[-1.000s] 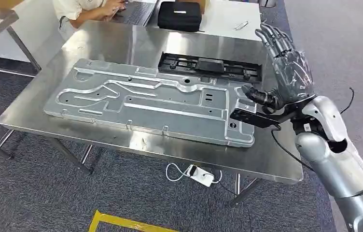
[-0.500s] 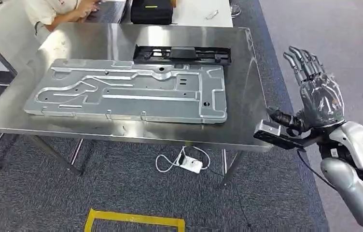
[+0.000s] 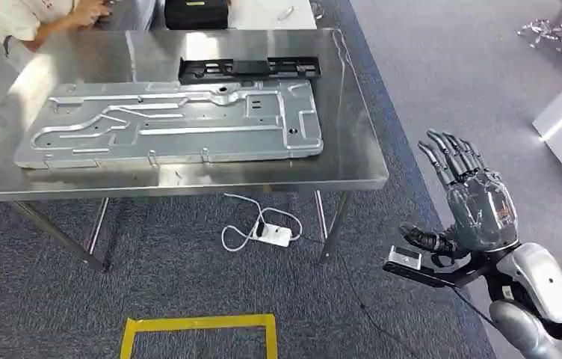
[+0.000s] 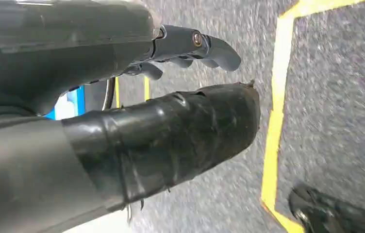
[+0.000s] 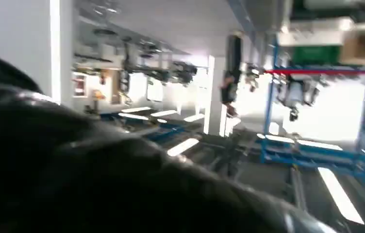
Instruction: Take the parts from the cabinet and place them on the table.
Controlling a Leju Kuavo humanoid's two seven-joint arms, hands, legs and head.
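The robot's right hand (image 3: 472, 206) is raised over grey carpet (image 3: 427, 97), well off the table's right end, fingers (image 3: 450, 153) spread wide and pointing up, thumb out to the side, nothing in its grasp. A small black camera bracket (image 3: 412, 263) juts from the silver wrist below it. In the left wrist view the left hand (image 4: 137, 126) hangs above the carpet beside a strip of yellow tape (image 4: 275, 111); a thick dark thumb and a few grey fingers (image 4: 209, 46) show, apart and holding nothing. The right wrist view is blurred, a dark mass in front of bright shelving and racks.

Nearest on the floor, a yellow tape outline (image 3: 199, 325) marks a square. Beyond it a white power strip (image 3: 274, 235) and its looped cable lie under the table's front edge.

The steel table (image 3: 353, 112) carries both parts. A large silver plate (image 3: 166, 127) with raised ribs and channels lies flat along most of the tabletop. Just behind it, touching or nearly so, a long black part (image 3: 248, 69) lies parallel to the plate's far edge.

At the far side a black case (image 3: 196, 13) sits on a white surface, and a person's arm (image 3: 46, 16) in a light sleeve reaches in at the far left corner
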